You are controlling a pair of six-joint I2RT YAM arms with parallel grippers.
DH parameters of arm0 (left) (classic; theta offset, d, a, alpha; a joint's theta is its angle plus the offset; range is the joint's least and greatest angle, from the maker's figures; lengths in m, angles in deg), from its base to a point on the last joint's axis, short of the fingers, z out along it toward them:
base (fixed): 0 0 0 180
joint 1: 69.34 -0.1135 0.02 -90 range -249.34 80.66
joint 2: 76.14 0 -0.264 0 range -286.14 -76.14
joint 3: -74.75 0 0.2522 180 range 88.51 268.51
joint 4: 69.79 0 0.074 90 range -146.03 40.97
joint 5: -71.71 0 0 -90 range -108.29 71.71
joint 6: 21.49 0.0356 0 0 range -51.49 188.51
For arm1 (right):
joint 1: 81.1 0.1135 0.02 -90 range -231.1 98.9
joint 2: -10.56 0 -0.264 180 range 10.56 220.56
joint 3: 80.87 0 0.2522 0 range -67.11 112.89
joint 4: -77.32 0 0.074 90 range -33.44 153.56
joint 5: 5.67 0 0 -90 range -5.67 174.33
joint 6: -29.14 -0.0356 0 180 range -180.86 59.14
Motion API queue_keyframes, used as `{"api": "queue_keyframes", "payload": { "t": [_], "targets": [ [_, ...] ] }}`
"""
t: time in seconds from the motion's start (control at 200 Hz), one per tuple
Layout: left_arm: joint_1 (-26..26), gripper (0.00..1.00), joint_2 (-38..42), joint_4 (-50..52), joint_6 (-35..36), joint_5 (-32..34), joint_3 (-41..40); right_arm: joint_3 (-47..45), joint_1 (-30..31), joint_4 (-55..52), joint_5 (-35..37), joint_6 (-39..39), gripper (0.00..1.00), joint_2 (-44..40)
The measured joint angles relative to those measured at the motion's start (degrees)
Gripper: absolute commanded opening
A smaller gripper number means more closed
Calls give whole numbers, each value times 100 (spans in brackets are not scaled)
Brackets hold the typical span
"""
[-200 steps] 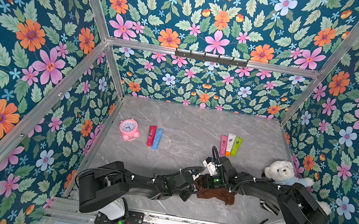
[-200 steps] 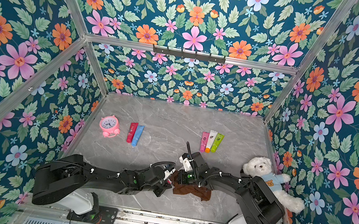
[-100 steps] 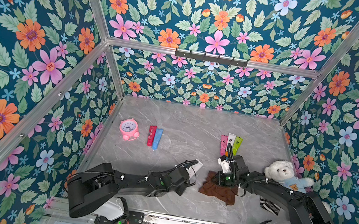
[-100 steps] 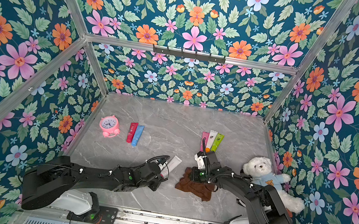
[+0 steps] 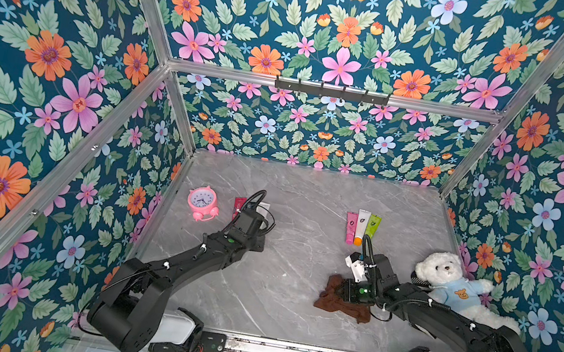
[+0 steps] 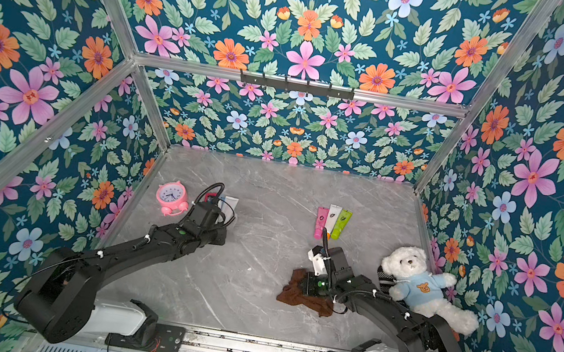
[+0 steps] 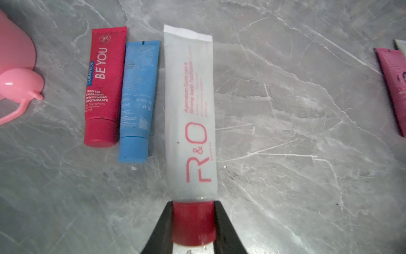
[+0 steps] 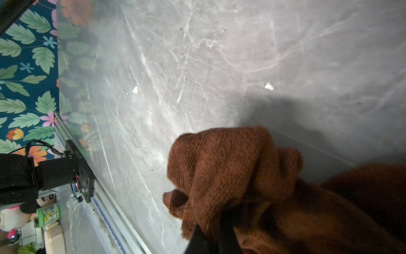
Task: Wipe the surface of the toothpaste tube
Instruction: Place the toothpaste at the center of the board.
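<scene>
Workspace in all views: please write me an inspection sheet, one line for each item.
Surface: grey marble table, small white crumbs.
Job's things: white toothpaste tube beside the blue tube; brown cloth far from it.
Clutter: pink clock, red tube, three tubes, teddy bear.
Hands: left hand shut on the toothpaste tube's cap end; right hand shut on the cloth.
Cables: black loop at each wrist.
Surroundings: floral walls, metal frame, hook rail.
</scene>
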Motion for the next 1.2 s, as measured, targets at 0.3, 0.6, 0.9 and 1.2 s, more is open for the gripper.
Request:
{"api": "queue_keyframes", "payload": {
  "t": [0.3, 0.6, 0.9, 1.2],
  "targets": [
    [-413, 0, -765, 20, 286, -514, 520, -138, 15, 192, -35, 2, 0, -151],
    [-492, 0, -1390, -74, 140, -466, 592, -173, 20, 282, -50, 4, 0, -160],
    [-492, 19, -1663, -203, 63, -426, 706, -173, 20, 361, -50, 7, 0, -160],
    [-492, 60, -1547, -111, -28, -330, 800, -173, 24, 389, -52, 24, 0, -136]
  ]
}}
